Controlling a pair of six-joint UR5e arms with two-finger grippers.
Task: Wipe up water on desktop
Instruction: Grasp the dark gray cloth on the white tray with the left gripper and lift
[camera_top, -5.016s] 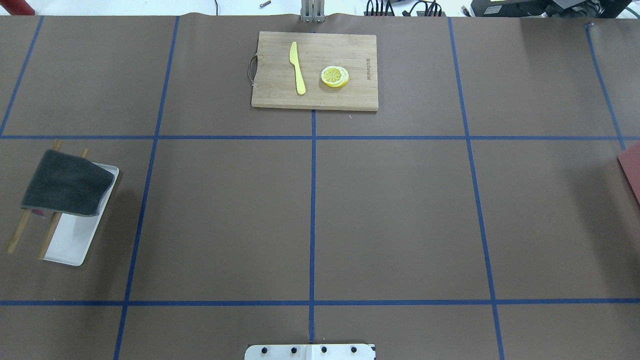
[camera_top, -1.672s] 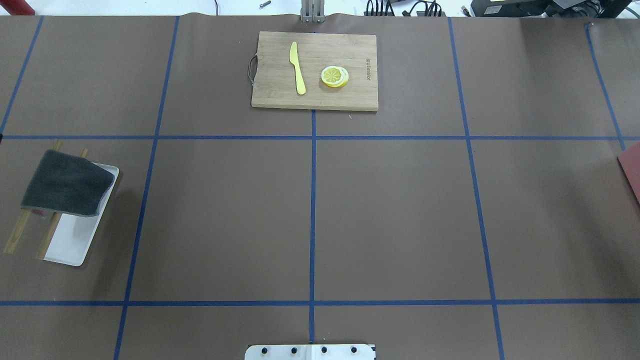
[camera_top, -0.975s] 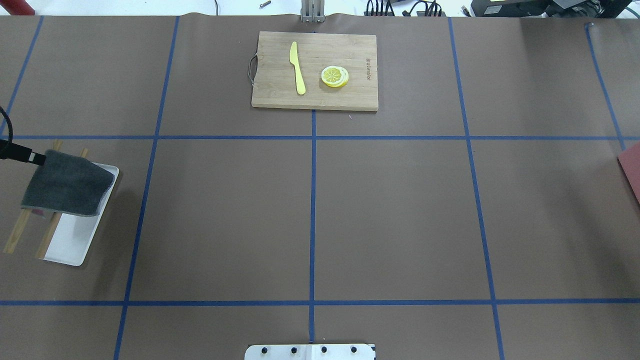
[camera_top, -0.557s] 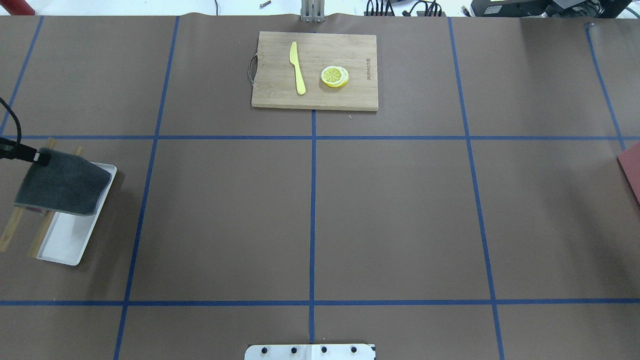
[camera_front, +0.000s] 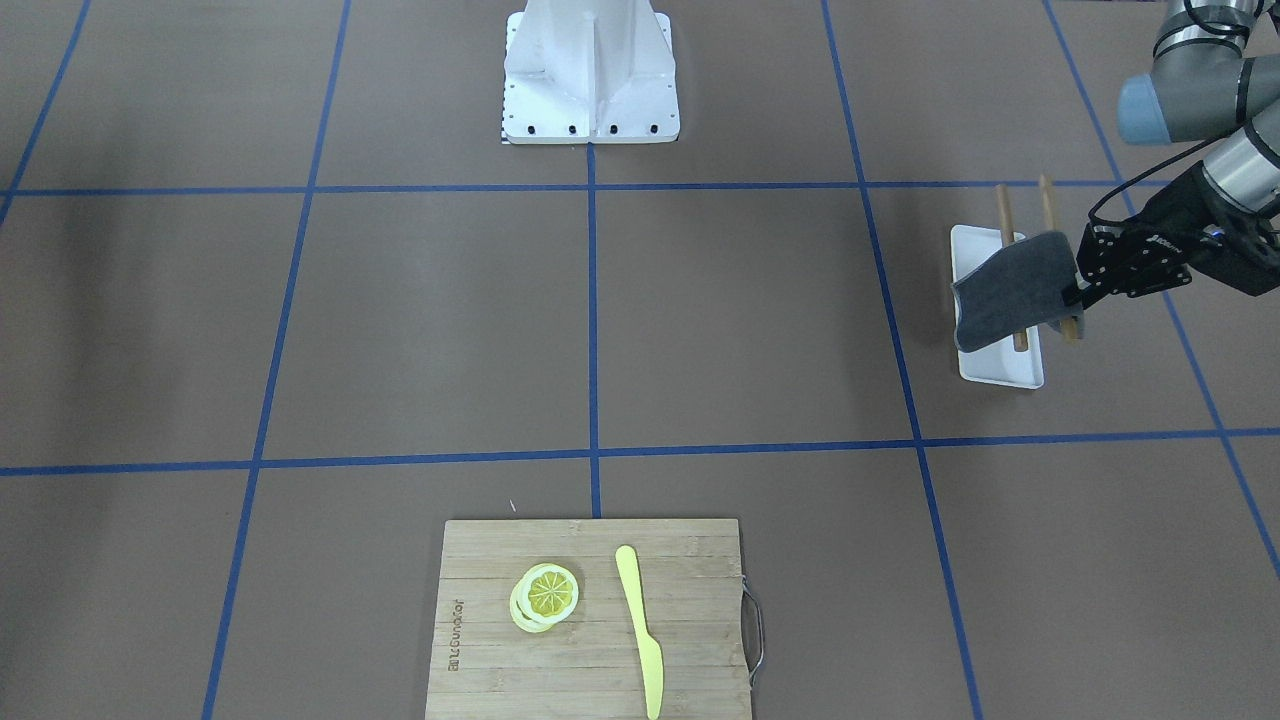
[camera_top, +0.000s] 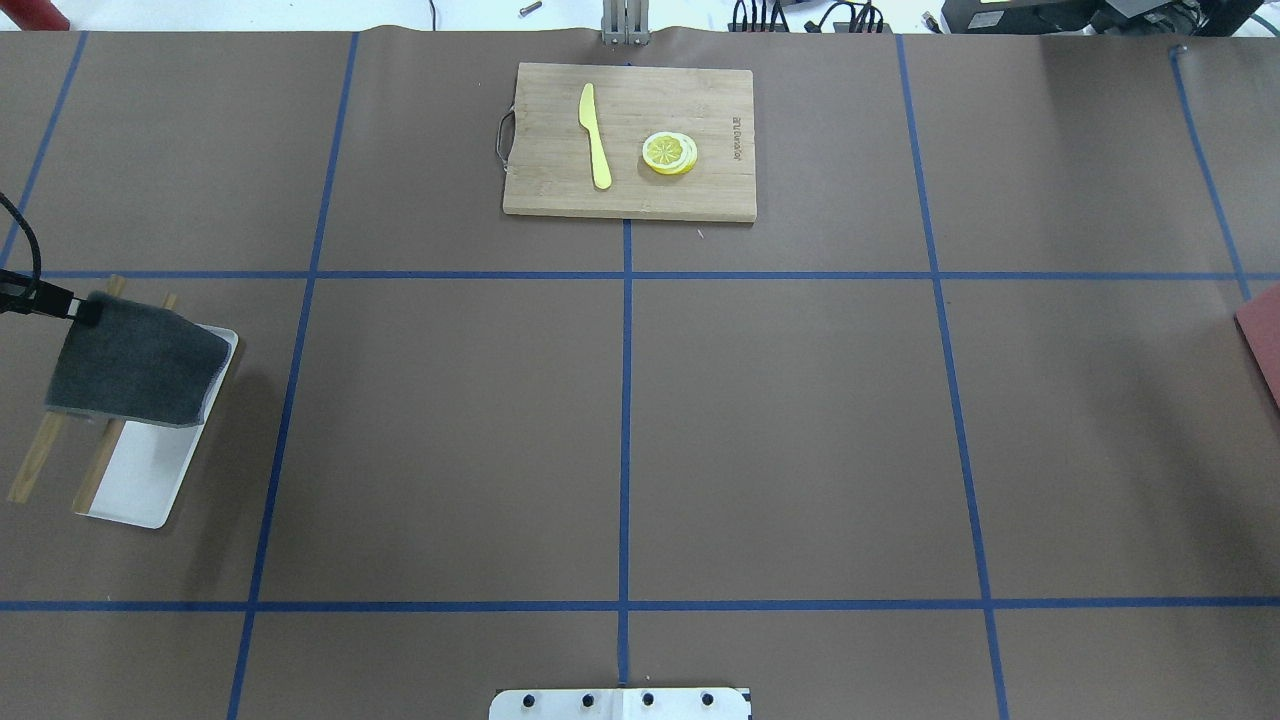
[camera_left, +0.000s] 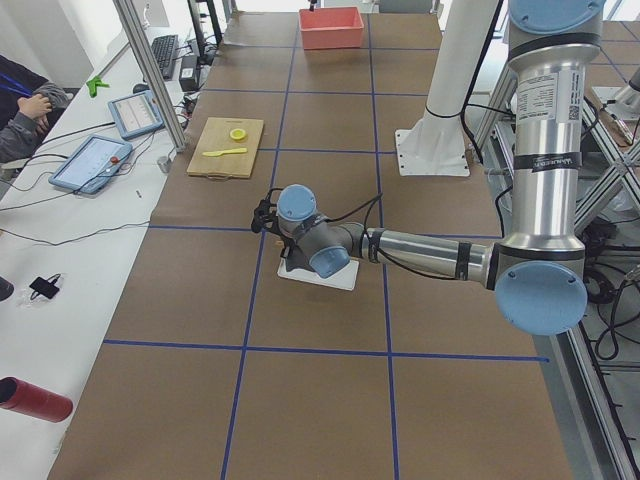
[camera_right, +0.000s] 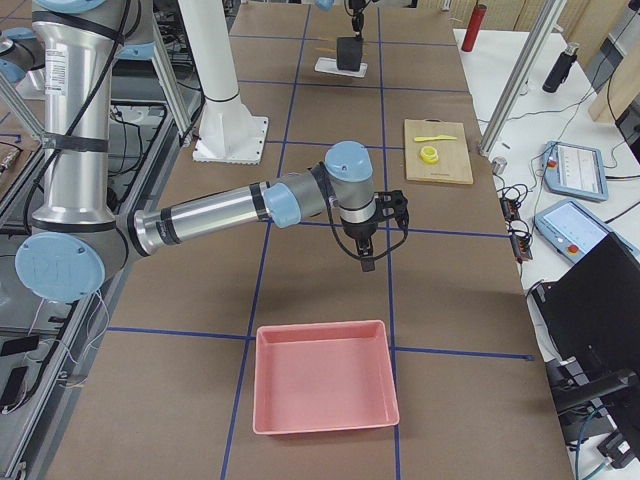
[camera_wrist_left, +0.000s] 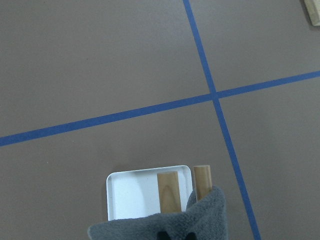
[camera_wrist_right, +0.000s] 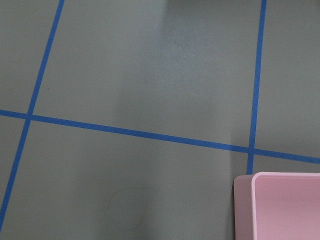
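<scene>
At the bottom edge of the overhead view sat the white base plate (camera_top: 620, 703). Above it the brown tabletop (camera_top: 800, 430) filled the frame, and I could make out no wet patch on it from there. Farther up, at the left edge, you had the left fingers (camera_front: 1083, 292) pinched closed on one corner of the grey cloth (camera_top: 135, 365). The cloth hung from that corner over the white tray (camera_top: 140, 485) and the two wooden sticks (camera_top: 35, 470). I could not tell whether its low edge touched them. Farthest off, at top centre, the cutting board (camera_top: 540, 195) carried the yellow knife (camera_top: 595, 135) and the lemon slices (camera_top: 669, 153), well apart from the cloth.

Your right fingers (camera_right: 366, 260) appeared only in the side view, at mid-frame just above the pink tray (camera_right: 325, 385), so I could not tell whether they were open or closed. The right wrist view showed a faint ring (camera_wrist_right: 125, 209) at lower left, near that tray's corner, and I judged it the likely water.

You were at the pick-up step, with the cloth gripped and no wiping done. The next move called for lifting the cloth clear of the sticks without dragging the tray. It then called for carrying the cloth across the tabletop to the wet spot and lowering it flat enough to press and sweep.
</scene>
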